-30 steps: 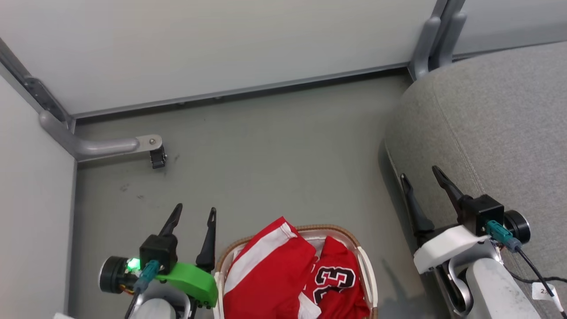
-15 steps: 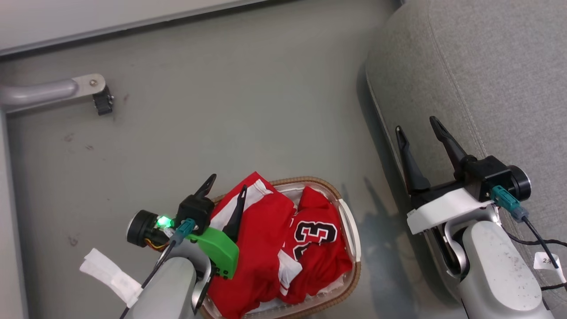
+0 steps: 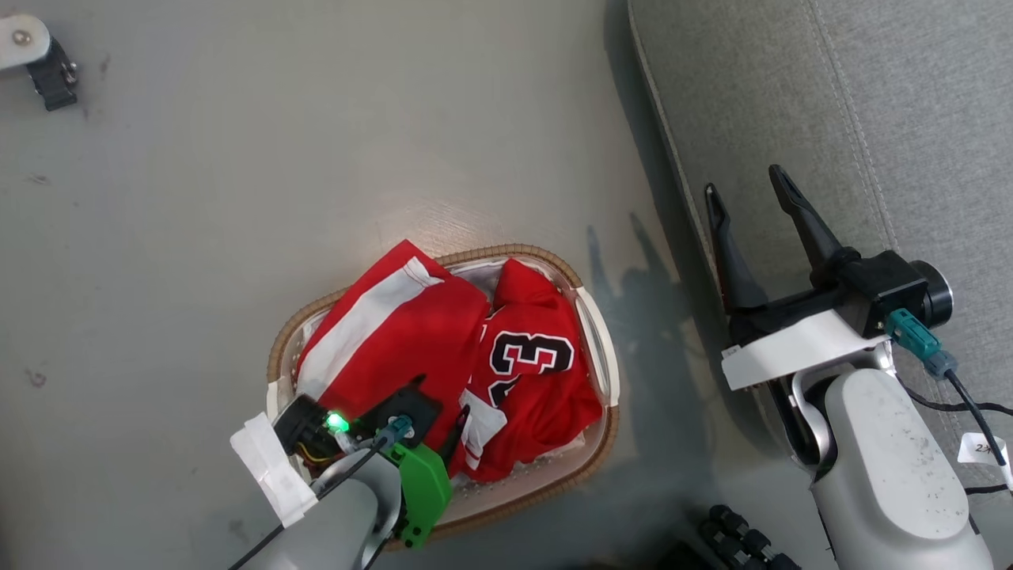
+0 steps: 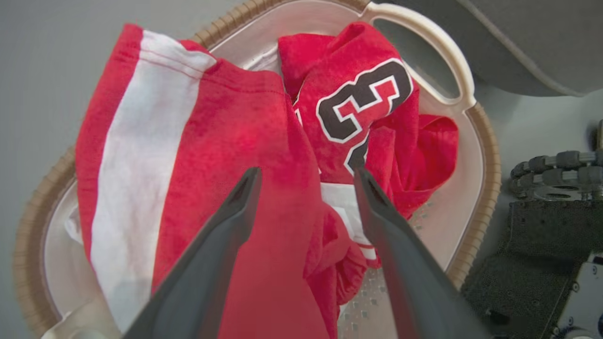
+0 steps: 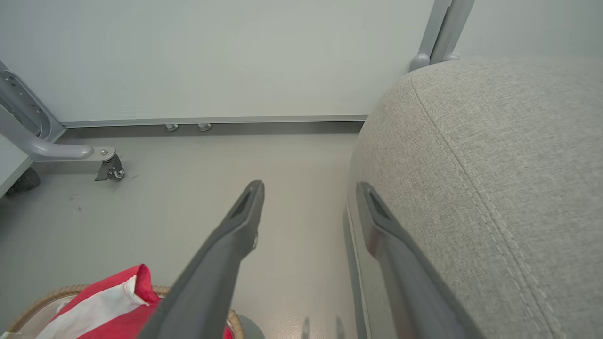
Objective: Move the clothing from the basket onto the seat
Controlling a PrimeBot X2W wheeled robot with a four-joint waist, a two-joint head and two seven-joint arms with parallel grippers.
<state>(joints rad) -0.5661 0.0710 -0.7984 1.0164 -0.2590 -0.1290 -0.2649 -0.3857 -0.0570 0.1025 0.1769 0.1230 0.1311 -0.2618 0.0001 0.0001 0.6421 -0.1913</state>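
Note:
The clothing [image 3: 396,340], red with white stripes, fills the basket [image 3: 514,252] on the floor; one piece is a jersey [image 3: 530,356] with black numbers. My left gripper [image 3: 440,405] hangs over the basket's near side, pointing down. In the left wrist view the left gripper [image 4: 307,172] is open, its fingers straddling a red fold of the clothing [image 4: 226,141] just above it, inside the basket [image 4: 485,155]. My right gripper [image 3: 744,180] is open and empty at the left edge of the grey seat [image 3: 870,119]. The right gripper [image 5: 311,184] points along the seat [image 5: 494,165].
A partition foot with a castor [image 3: 51,71] stands on the grey floor at the far left, also the castor [image 5: 110,169] below a pale wall panel [image 5: 235,56]. Dark tracked parts of the robot's base [image 3: 744,538] lie near the basket's right side.
The head camera has tipped down, shifting the whole picture. My left gripper has come down from beside the basket to above the clothing, pointing down. The right gripper stays by the seat's edge.

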